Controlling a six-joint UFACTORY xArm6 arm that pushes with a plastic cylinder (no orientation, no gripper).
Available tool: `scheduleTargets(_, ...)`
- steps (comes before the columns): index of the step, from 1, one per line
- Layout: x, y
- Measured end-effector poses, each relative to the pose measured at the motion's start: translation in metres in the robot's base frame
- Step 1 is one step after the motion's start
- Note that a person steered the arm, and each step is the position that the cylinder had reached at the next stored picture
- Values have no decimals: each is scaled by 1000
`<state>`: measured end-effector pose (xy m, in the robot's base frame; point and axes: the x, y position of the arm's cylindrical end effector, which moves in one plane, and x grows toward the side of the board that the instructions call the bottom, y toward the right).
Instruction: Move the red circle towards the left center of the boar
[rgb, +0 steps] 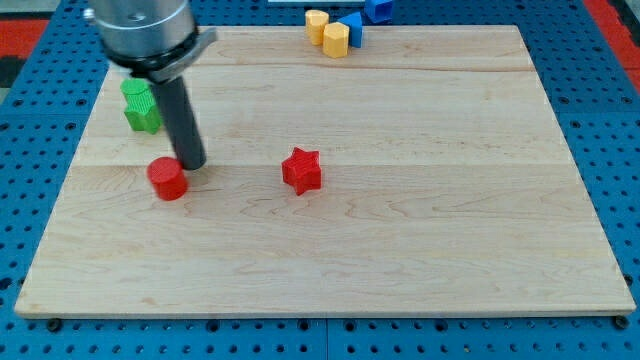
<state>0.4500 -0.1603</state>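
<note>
The red circle (167, 179) lies on the wooden board (400, 250) at the view's left, about mid-height. My tip (192, 165) stands just to the right of and slightly above the red circle, touching or almost touching its edge. The dark rod rises from there to the arm's grey body at the view's top left. A red star (301, 170) lies near the board's middle, well to the right of my tip.
Two green blocks (141, 107) sit stacked close together at the left edge, above the red circle and partly behind the rod. Two yellow blocks (327, 31) and a blue block (352, 30) cluster at the top edge. Another blue block (378, 9) lies off the board beyond them.
</note>
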Motion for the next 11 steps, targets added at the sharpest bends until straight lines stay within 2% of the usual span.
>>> scheduleTargets(2, 95, -6)
scheduleTargets(3, 121, -40)
scheduleTargets(4, 69, -55)
scheduleTargets(6, 26, -64)
scheduleTargets(8, 26, -24)
scheduleTargets(11, -33, -50)
